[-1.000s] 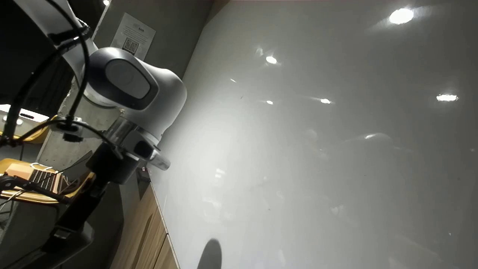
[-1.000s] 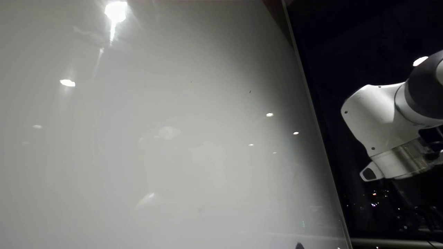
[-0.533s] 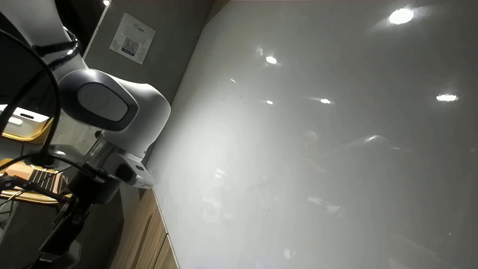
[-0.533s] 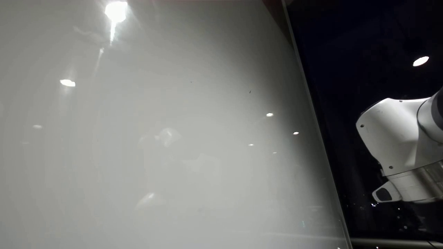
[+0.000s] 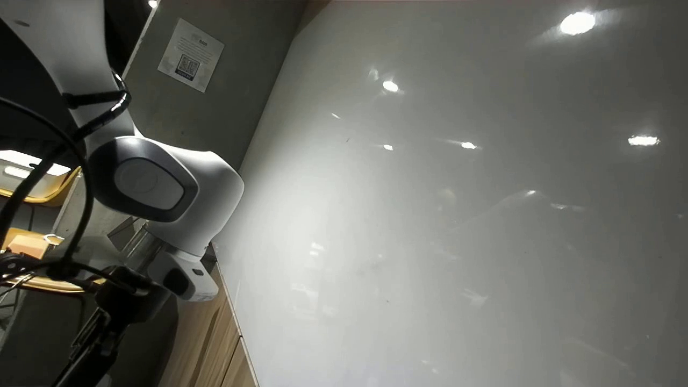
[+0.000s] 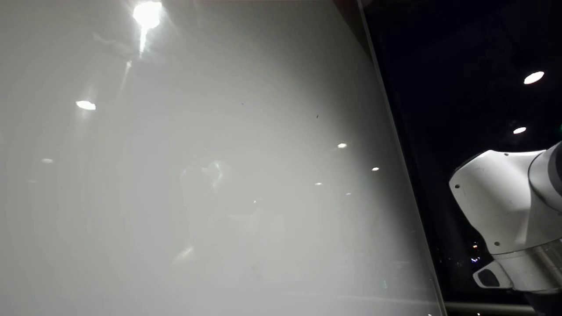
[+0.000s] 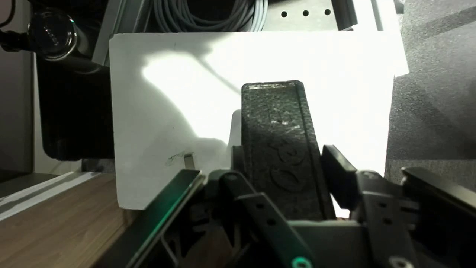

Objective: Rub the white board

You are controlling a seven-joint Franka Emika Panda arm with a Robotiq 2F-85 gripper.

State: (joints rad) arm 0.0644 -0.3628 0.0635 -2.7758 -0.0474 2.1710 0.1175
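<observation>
Black two-fingered tool (image 7: 284, 160) clamped on textured black rectangular block (image 7: 275, 111), wrist view ctr; in an exterior view, lg. glossy white board (image 5: 430, 258) fills ctr & R, tool lower L, apart.

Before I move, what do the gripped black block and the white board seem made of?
Black block: mostly dull, possibly plastic or foam, judging by its grainy, embossed-looking face.
White board: glossy, perhaps glass or coated metal, given its bright, mirror-like glints.
</observation>
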